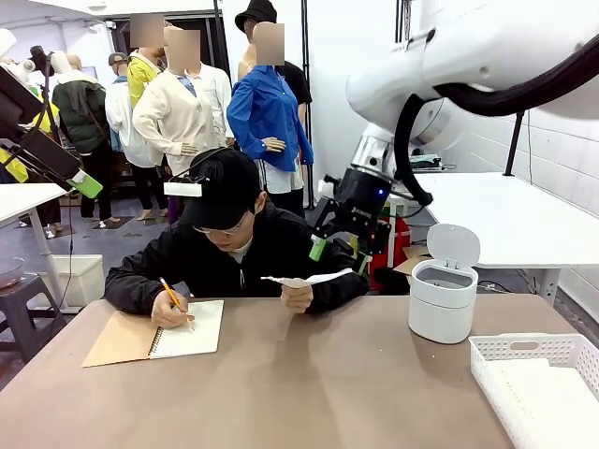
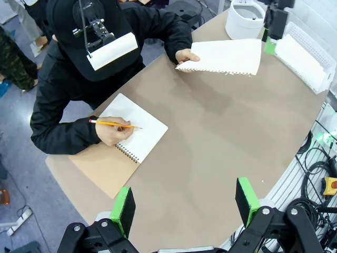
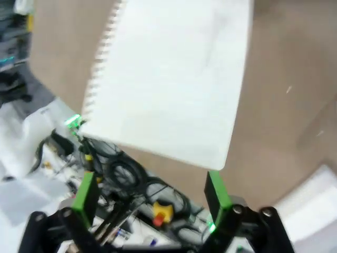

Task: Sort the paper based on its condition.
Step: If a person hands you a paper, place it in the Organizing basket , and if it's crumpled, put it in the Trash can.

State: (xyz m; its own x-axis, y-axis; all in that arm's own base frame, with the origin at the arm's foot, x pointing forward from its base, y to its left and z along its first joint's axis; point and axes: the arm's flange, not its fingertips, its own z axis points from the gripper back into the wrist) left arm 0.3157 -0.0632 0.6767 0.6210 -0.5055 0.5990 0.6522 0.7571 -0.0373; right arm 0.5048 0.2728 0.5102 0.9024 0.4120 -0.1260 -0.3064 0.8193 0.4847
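A flat white sheet of paper (image 1: 314,278) with a torn perforated edge is held out over the table's far edge by the person's hand (image 1: 298,297). My right gripper (image 1: 339,257) hangs open just behind and above the sheet. In its wrist view the paper (image 3: 168,79) lies close ahead of the spread green pads (image 3: 217,192) without touching them. My left gripper (image 2: 185,200) is open and empty, high above the table's near left side, and from there the sheet (image 2: 226,57) is far off.
The person writes with a pencil (image 1: 173,297) in a spiral notebook (image 1: 192,329) at the far left. A white lidded bin (image 1: 442,299) stands open at the right. A white slotted basket (image 1: 538,351) with something flat and white inside sits at the near right corner.
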